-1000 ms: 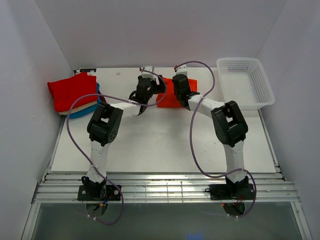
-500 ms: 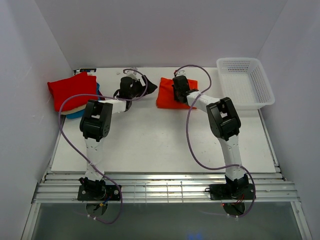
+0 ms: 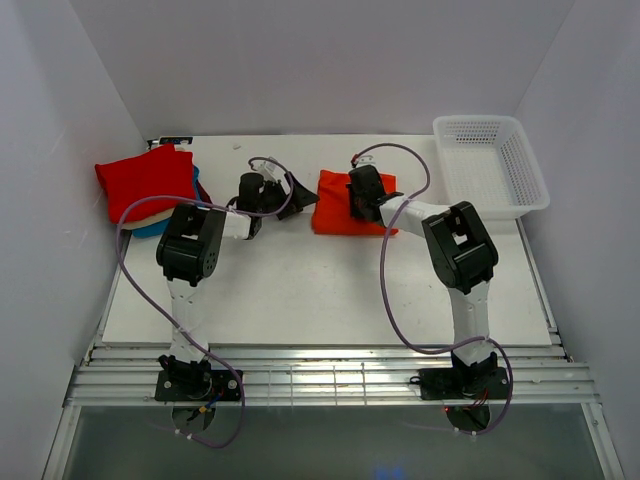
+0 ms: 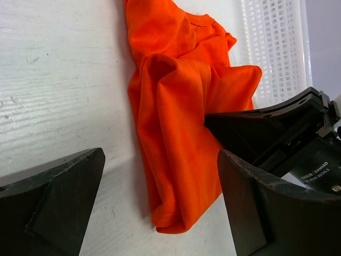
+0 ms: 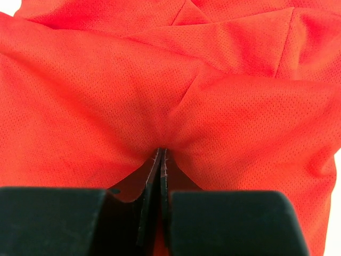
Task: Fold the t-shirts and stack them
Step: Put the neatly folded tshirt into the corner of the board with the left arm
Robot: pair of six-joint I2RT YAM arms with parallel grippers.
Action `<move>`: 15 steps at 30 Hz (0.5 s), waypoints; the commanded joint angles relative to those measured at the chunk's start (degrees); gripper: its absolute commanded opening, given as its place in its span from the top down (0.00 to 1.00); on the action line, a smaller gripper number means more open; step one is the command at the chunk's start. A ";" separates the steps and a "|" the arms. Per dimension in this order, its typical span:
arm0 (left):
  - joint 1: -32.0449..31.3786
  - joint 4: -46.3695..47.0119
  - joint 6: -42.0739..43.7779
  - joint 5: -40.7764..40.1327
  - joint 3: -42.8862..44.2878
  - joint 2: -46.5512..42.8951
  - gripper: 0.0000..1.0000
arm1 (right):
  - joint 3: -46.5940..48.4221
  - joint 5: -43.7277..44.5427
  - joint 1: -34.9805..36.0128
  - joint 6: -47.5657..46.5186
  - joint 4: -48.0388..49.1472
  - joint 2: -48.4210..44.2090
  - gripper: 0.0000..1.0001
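Observation:
The bright orange t-shirt (image 3: 332, 203) lies folded and bunched on the white table at the back centre. My right gripper (image 3: 360, 196) rests on it, shut and pinching a fold of the orange cloth (image 5: 160, 80) between its jaws (image 5: 161, 154). My left gripper (image 3: 299, 187) is open and empty, low over the table just left of the shirt. In the left wrist view the shirt (image 4: 181, 122) lies beyond the open fingers (image 4: 53, 197), with the right gripper (image 4: 266, 133) on it. A folded red shirt (image 3: 145, 180) tops a stack with cream and teal-blue shirts (image 3: 160, 226) at the back left.
A white mesh basket (image 3: 490, 165) stands at the back right and also shows in the left wrist view (image 4: 272, 42). White walls close in the table on the left, back and right. Purple cables loop over both arms.
My left gripper has moved lower and toward the near side, just left of the orange shirt, and stands open. The right gripper has shifted slightly toward the near side with the shirt still pinched.

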 commanded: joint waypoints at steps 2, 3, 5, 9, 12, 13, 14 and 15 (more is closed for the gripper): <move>-0.10 -0.55 -1.47 2.49 -2.99 -2.92 0.02 | -3.12 -0.76 2.43 1.64 -3.43 -0.56 0.92; -0.18 -0.46 -1.74 2.76 -3.08 -2.91 0.02 | -3.30 -0.67 2.61 1.73 -3.35 -0.65 0.92; -0.71 -0.63 -1.74 2.50 -3.43 -3.09 0.02 | -3.73 -0.15 3.22 1.82 -3.26 -0.91 0.92; -2.38 -1.77 -0.16 1.09 -3.87 -3.35 0.02 | -4.18 0.03 3.93 2.00 -3.08 -1.44 0.92; -3.87 -3.09 0.54 -0.49 -3.43 -2.83 0.02 | -4.61 0.21 4.54 2.26 -2.82 -2.05 0.92; -4.22 -3.97 1.15 -1.10 -3.26 -2.65 0.02 | -4.70 0.21 4.80 2.26 -2.47 -2.23 0.92; -4.92 -4.58 1.51 -1.72 -3.17 -2.56 0.02 | -4.79 0.12 4.89 2.35 -2.38 -2.58 0.92; -5.37 -5.02 1.86 -2.68 -2.99 -2.39 0.02 | -4.97 -0.05 5.07 2.35 -2.29 -2.67 0.92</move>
